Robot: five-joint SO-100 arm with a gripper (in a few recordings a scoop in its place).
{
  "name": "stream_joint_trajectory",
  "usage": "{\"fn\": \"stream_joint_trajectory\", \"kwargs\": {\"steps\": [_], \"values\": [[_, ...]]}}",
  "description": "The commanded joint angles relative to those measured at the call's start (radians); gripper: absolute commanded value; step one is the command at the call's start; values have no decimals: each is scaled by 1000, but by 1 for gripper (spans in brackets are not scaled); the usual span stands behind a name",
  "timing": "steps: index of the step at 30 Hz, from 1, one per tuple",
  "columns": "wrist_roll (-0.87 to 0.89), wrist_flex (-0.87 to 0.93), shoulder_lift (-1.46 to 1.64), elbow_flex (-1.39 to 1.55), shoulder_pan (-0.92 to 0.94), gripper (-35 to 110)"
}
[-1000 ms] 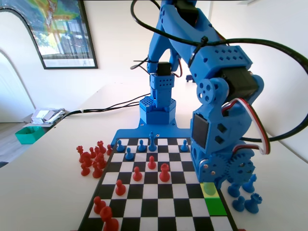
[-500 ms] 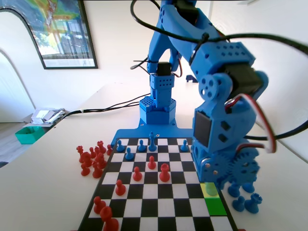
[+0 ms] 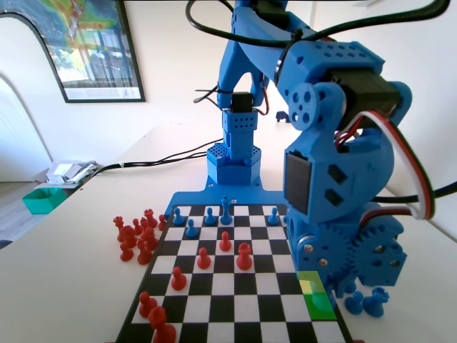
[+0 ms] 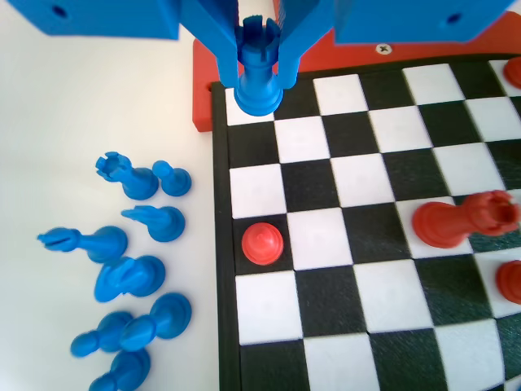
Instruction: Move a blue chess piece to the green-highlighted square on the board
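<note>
In the wrist view my gripper [image 4: 259,75] is shut on a blue chess piece [image 4: 259,91] with a notched castle top, not a ball head. It is held upright over the white corner cell at the board's [image 4: 358,244] top left. In the fixed view the blue arm [image 3: 335,179] looms over the board's [image 3: 235,314] right edge and hides the jaws, but the held piece shows through the highlight. The green-highlighted square [image 3: 320,306] lies just below it, with a yellow cell [image 3: 309,285] behind. Short blue pawns [image 3: 191,229] stand on the far rows.
Several loose blue pieces [image 4: 130,277] lie off the board's left side in the wrist view, right [image 3: 364,301] in the fixed view. A red pawn [image 4: 263,243] stands in the edge column and another red piece [image 4: 464,220] stands further right. Red pieces [image 3: 136,236] cluster off the board's left.
The arm's gripper end has swung nearer the camera and lower to the right, now looming larger over the board's right edge and reaching the yellow and green cells.
</note>
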Motion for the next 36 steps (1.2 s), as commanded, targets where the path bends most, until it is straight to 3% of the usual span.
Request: {"fn": "stream_joint_trajectory", "kwargs": {"steps": [1,36], "values": [[-14,-6,20,-54,-2,1],[-15,-67,-44,-17,-40,5]]}}
